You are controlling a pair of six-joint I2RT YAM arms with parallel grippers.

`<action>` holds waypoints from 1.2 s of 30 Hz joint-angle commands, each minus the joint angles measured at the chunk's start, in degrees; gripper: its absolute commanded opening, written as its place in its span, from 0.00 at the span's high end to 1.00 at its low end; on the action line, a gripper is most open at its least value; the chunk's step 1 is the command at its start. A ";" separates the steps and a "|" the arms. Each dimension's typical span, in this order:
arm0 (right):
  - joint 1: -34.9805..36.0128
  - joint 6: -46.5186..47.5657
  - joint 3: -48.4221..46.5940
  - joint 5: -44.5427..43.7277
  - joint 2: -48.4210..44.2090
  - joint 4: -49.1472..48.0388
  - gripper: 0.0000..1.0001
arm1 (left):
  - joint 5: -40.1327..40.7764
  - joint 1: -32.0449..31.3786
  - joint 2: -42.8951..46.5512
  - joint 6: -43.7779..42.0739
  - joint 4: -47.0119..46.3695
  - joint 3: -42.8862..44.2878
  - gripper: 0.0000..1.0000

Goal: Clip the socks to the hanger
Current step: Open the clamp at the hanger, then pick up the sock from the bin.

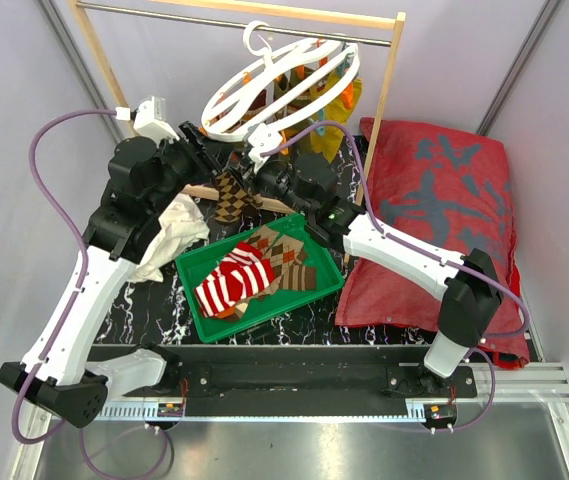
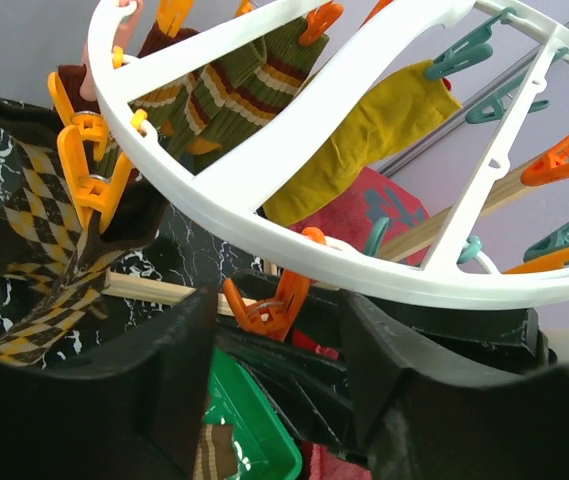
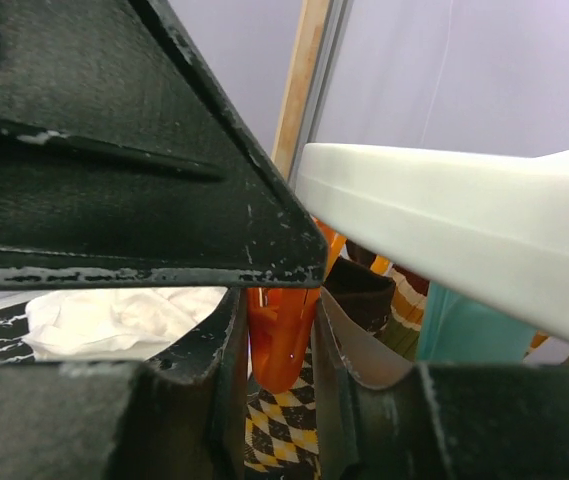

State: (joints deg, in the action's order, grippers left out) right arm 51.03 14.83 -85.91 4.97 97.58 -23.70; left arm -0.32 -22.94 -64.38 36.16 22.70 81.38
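Black marble desk [image 1: 154, 300]: green tray [image 1: 192, 290] sits mid-desk holding a red-white striped sock [image 1: 232, 283] and loose argyle socks [image 1: 289, 262]. White cloth [image 1: 169, 235] lies left of it, red cushion [image 1: 444, 200] along the right edge. Toward the far edge, the hanger [image 2: 294, 150] hangs tilted from the metal rod [image 1: 164, 12] of a wooden rack [image 1: 384, 100]. Right tool [image 3: 276, 310] is pinched onto an orange clip [image 3: 279, 360]. Left tool [image 2: 279, 300] is beside it, fingers spread wide, gripping nothing. Hanging argyle sock [image 2: 34, 230] is clipped at the rim, olive-yellow sock [image 2: 364, 140] farther back.

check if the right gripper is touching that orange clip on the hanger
Touching. The right wrist view shows the right gripper pinching the orange clip, with a finger pressed against each side and no gap.
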 commanded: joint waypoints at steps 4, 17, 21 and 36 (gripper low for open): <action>2.15 3.27 -1.28 -0.05 1.21 1.82 0.93 | 0.14 -0.26 -1.80 0.05 -2.57 2.64 0.49; 2.50 1.53 3.90 -4.26 -2.30 5.15 0.46 | 4.45 -0.26 -2.24 -4.34 -1.08 3.61 0.92; 2.41 -2.60 8.46 -4.62 -5.73 9.62 0.30 | 5.76 -0.27 -2.50 -5.40 -0.73 3.43 0.92; 2.41 -21.95 21.22 6.70 -17.24 32.32 0.00 | 6.38 -0.26 -2.86 -5.58 -0.90 2.29 0.92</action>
State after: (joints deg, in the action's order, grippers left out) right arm 53.21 -2.26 -67.57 4.54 84.07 5.02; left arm 4.67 -23.29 -66.89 31.48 22.57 83.15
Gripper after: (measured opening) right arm 0.994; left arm 0.147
